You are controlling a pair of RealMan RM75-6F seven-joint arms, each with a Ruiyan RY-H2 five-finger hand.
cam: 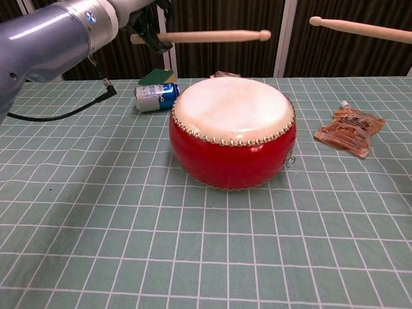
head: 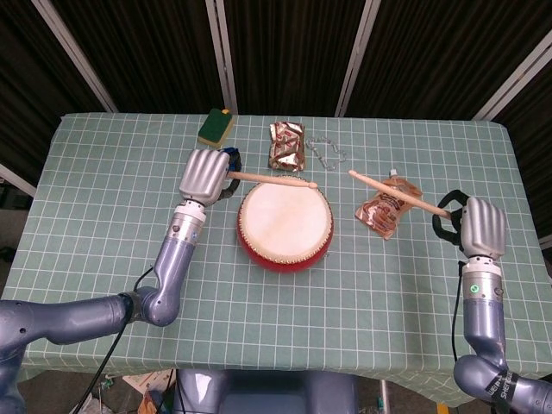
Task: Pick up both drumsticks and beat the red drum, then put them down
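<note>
The red drum (head: 285, 226) is placed near the middle of the worktop (head: 103, 250), which is covered by a green checked cloth. Its body is red and round, its top skin is pale cream, and a row of small studs is seen around the rim. The left stick (head: 272, 179) is gripped by the fingers of the left hand (head: 207, 176); its tip is held above the far edge of the drum. The right stick (head: 397, 192) is gripped by the right hand (head: 481, 228) and is held over an orange pouch (head: 385, 207), well apart from the drum. Both sticks are of light wood.
</note>
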